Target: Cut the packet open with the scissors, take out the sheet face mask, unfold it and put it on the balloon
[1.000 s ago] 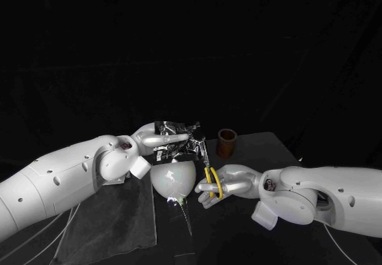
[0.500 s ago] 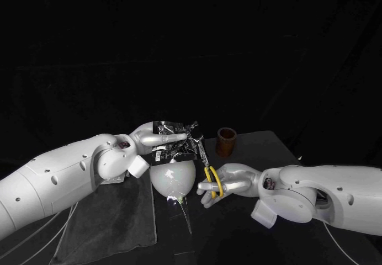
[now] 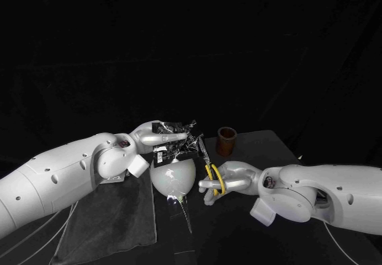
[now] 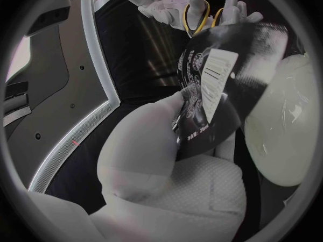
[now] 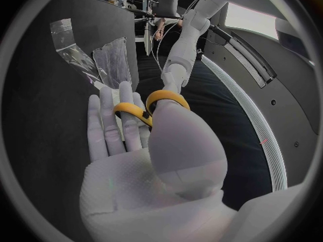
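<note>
The dark foil packet (image 4: 215,91) carries a white label (image 4: 217,72) with printed lines and pale script beside it, all too small to read. The left hand (image 3: 157,136) pinches the packet upright just above the balloon (image 3: 174,176). The right hand (image 3: 233,178) has fingers through the yellow loops of the scissors (image 3: 212,175), and the blades reach up to the packet's edge, perhaps touching it. A brown cup (image 3: 227,141) stands behind on the bench (image 3: 263,148), its inside dark. A grey cloth (image 3: 119,215) lies beside the balloon

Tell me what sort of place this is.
Probably a robotics lab bench: a black table, the left robot hand holding a packet, the right robot hand holding scissors, beside a balloon.
</note>
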### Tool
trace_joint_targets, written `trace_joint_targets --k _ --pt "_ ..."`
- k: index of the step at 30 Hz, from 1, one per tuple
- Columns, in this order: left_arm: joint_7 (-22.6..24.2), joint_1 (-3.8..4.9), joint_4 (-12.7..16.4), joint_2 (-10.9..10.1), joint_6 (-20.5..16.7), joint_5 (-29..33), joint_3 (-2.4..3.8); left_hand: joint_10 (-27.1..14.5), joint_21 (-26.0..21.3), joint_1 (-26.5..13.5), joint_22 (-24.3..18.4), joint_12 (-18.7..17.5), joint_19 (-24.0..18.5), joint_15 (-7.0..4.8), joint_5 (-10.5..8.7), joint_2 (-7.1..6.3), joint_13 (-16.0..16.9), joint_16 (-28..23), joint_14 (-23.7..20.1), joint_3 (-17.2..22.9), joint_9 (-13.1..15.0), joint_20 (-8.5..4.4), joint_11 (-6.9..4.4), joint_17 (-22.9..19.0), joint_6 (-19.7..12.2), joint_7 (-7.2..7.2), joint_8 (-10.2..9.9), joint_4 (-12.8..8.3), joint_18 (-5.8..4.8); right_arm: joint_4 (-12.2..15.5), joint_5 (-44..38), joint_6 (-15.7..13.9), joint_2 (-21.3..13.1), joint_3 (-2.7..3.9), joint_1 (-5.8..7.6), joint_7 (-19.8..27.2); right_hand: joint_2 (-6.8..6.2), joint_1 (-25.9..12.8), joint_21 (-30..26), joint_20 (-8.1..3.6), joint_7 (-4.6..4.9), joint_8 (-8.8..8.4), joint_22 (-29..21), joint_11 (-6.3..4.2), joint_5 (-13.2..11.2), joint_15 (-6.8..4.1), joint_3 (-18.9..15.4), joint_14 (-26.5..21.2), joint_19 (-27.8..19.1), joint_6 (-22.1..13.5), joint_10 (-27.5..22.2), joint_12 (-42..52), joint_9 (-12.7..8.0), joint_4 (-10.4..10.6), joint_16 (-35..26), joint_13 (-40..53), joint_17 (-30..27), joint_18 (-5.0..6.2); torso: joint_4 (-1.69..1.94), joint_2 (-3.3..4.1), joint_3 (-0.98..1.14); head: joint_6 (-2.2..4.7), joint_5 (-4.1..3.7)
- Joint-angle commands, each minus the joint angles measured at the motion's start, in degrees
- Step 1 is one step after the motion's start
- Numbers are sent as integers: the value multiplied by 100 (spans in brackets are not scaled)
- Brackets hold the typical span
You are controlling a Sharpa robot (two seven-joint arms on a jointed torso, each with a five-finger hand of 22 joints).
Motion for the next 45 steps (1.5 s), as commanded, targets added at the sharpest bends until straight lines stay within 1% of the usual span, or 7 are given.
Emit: trace_joint_targets --k 1,6,10,13,25,35,45 --pt "-7 -2 25 9 238 -83 -4 57 32 -20 7 22 -2 -37 20 59 5 36 -6 92 61 -25 -1 7 23 -17 19 -140 99 5 2 -91 -2 16 11 181 51 42 26 8 73 -32 2 65 -27 -21 -80 -11 28 -75 -146 -62 -1 1 -20 -3 -6 90 1 -1 2 -4 -4" --pt "-10 -2 20 0 241 -88 -5 58 34 -21 9 22 -3 -37 20 60 6 37 -5 92 61 -26 -2 8 24 -17 20 -141 98 17 22 -43 -8 16 11 208 110 121 -35 87 220 -197 -38 215 -26 105 -252 -338 -76 -313 -515 -265 -46 -14 -174 -75 -68 74 -2 -1 -2 -2 -19" --pt "-17 -2 16 -4 249 -90 -6 58 34 -21 9 22 -3 -37 20 60 6 37 -5 92 61 -26 -2 8 24 -17 20 -141 98 -3 -20 133 -20 16 37 145 141 149 -156 197 442 -477 -110 439 -25 306 -480 -907 -279 -753 -1083 -567 -165 -2 -459 -280 -245 35 4 -4 0 -15 -7" --pt "-19 -2 19 -8 257 -92 -7 59 37 -23 10 24 -4 -37 20 61 7 38 -5 91 63 -26 -2 9 24 -17 20 -142 98 -52 -85 273 -9 16 90 91 98 115 -219 206 494 -569 -150 512 -23 377 -532 -1127 -386 -928 -1299 -672 -211 28 -552 -330 -340 -17 -2 -5 0 -17 -34" --pt "-17 -1 22 -23 254 -114 -8 62 42 -28 14 26 -5 -37 19 62 8 41 -4 90 65 -27 -2 12 25 -18 22 -143 97 -226 -198 525 9 16 287 -31 78 107 -230 205 511 -574 -158 517 -25 387 -528 -1133 -404 -947 -1321 -678 -216 33 -534 -328 -353 -27 -1 4 -4 -21 -48" --pt "11 -1 -3 -24 265 -172 -9 62 45 -30 16 27 -6 -37 19 63 9 42 -3 89 66 -27 -2 13 25 -19 22 -144 96 -295 -214 802 -18 16 320 -204 67 72 -236 202 499 -481 -171 488 -25 369 -507 -1094 -413 -817 -1158 -563 -191 37 -448 -305 -378 -21 2 -1 -2 -45 -40" --pt "38 -1 -36 -17 256 -200 -9 64 49 -34 19 29 -6 -37 19 65 11 44 -3 88 68 -27 -3 15 26 -21 23 -144 96 -240 -256 943 -94 14 325 -287 222 217 -136 165 271 -196 -153 260 -24 172 -596 -579 -235 -374 -597 -204 -131 -15 -89 -233 -366 89 -2 -1 1 -59 -45"
